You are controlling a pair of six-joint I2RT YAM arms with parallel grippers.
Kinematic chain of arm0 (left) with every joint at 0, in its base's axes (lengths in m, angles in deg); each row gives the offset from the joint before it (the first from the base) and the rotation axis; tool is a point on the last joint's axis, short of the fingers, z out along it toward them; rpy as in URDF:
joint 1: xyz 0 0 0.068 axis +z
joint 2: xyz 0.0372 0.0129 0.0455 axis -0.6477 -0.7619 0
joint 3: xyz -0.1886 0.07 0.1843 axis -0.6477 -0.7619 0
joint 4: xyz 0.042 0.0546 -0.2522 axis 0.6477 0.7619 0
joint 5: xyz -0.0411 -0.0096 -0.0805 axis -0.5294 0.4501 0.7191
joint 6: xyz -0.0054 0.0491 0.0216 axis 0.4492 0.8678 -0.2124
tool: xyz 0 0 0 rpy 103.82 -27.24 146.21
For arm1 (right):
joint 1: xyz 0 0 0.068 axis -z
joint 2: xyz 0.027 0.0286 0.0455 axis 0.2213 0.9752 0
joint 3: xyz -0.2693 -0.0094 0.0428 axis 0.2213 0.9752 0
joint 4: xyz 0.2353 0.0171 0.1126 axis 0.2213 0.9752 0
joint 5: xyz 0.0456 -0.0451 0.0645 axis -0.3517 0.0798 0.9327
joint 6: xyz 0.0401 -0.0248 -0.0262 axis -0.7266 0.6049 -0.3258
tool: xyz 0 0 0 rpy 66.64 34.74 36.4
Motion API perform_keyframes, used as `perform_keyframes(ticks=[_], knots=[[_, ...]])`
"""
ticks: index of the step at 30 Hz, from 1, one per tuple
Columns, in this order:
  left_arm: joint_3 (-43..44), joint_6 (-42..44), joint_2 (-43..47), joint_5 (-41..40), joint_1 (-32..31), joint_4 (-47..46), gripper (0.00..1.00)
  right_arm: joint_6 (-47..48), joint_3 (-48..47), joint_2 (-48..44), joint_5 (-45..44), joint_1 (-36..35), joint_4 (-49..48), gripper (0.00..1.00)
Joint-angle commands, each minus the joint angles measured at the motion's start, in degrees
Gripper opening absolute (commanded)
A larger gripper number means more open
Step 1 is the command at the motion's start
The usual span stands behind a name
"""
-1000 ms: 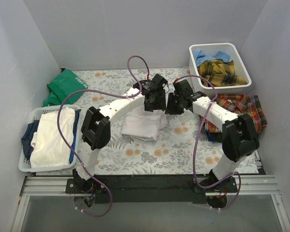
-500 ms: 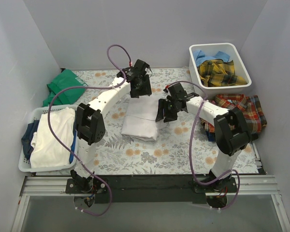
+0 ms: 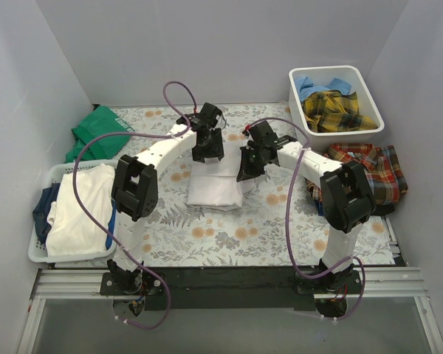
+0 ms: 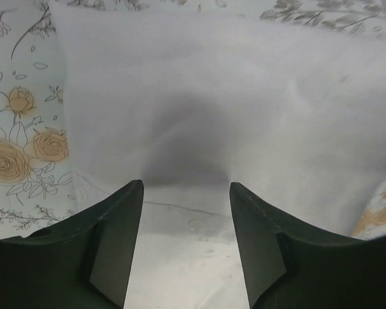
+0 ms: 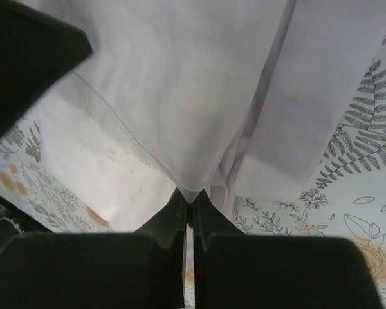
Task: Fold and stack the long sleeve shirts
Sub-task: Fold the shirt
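White shirt [image 3: 215, 186], part-folded at the middle of the table cover [image 3: 280, 236], is pinched at its right edge by the closed right gripper [image 5: 188, 198] while the left gripper [image 4: 185, 188] hangs spread and empty over its far edge; a one-sided pull would likely drag the fold askew.

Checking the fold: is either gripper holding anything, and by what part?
The right gripper pinches the white shirt at a folded edge, jaws shut. The left gripper holds nothing, jaws open over the shirt.
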Motion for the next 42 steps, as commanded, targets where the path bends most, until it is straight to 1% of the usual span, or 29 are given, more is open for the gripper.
perform_keyframes(ticks=[1, 10, 11, 16, 18, 19, 21, 22, 24, 26, 27, 28, 30, 31, 32, 33, 34, 36, 39, 42], knots=[[-4.34, 1.37, 6.56, 0.35, 0.26, -2.31, 0.55, 1.41, -4.46, -2.24, -3.2, -0.13, 1.54, 0.01], [-6.89, 2.25, 7.53, -0.52, 0.26, -3.27, 0.55, 1.94, -5.51, 1.01, -6.2, 0.74, 1.89, 0.01], [-7.24, 2.6, 7.88, -0.7, 0.26, -3.45, 0.55, 1.59, -5.87, 1.97, -6.37, 1.44, 1.89, 0.03], [-10.32, 4.71, 10.07, -2.46, 0.26, -5.12, 0.56, 0.88, -8.59, 5.14, -7.51, 3.56, 2.24, 0.17], [-10.85, 5.42, 11.13, -2.81, 0.26, -5.82, 0.57, 1.05, -11.92, 7.51, -8.21, 4.08, 4.6, 0.21], [-10.94, 5.5, 11.31, -2.73, 0.26, -5.91, 0.57, 1.06, -13.06, 8.3, -8.83, 4.17, 5.57, 0.27], [-11.03, 6.29, 12.1, -1.94, 0.18, -6.43, 0.57, 1.32, -16.23, 10.59, -9.27, 4.35, 7.95, 0.31], [-11.38, 6.64, 12.36, -1.41, 0.18, -6.7, 0.57, 1.41, -16.94, 11.11, -9.97, 4.35, 8.48, 0.35], [-11.99, 8.92, 13.58, 0.34, -0.35, -7.84, 0.58, 1.58, -18.52, 11.73, -10.59, 4.35, 9.45, 0.37], [-13.65, 11.3, 14.47, 0.36, -1.49, -8.72, 0.59, 1.67, -18.61, 10.08, -11.03, 4.44, 9.45, 0.41], [-14.62, 12.35, 15.26, -0.52, -3.49, -9.42, 0.6, 1.67, -18.35, 9.28, -11.29, 4.44, 8.84, 0.42], [-15.85, 14.54, 15.79, -2.7, -4.65, -10.12, 0.62, 1.5, -18.09, 8.4, -11.64, 4.44, 8.4, 0.43], [-20.76, 15.26, 17.1, -5.35, -7.89, -12.83, 0.67, 1.06, -17.47, 5.59, -11.56, 5.05, 7.44, 0.44], [-22.78, 15.52, 18.68, -6.75, -8.69, -14.25, 0.7, 0.71, -17.04, 4.89, -10.77, 5.49, 7.43, 0.45], [-27.33, 15.44, 19.74, -7.29, -9.74, -15.74, 0.72, 0.09, -16.68, 3.66, -9.81, 6.88, 7.52, 0.45], [-29.29, 15.7, 20.7, -7.9, -10.1, -19.06, 0.74, -0.35, -16.16, 3.04, -8.32, 7.77, 7.43, 0.45], [-31.14, 15.96, 22.37, -9.3, -10.54, -20.49, 0.75, -0.7, -14.76, 2.08, -5.17, 8.73, 7.43, 0.45], [-35.0, 17.1, 23.69, -11.06, -12.21, -24.43, 0.76, -1.05, -13.44, 1.19, -2.78, 10.85, 7.43, 0.45], [-38.43, 21.23, 25.81, -14.41, -14.93, -29.09, 0.78, 0.26, -11.15, 0.14, 0.29, 11.73, 7.78, 0.45], [-39.42, 22.56, 25.73, -16.95, -15.91, -30.35, 0.78, 1.41, -8.78, -1.18, 2.76, 11.73, 7.95, 0.45]])
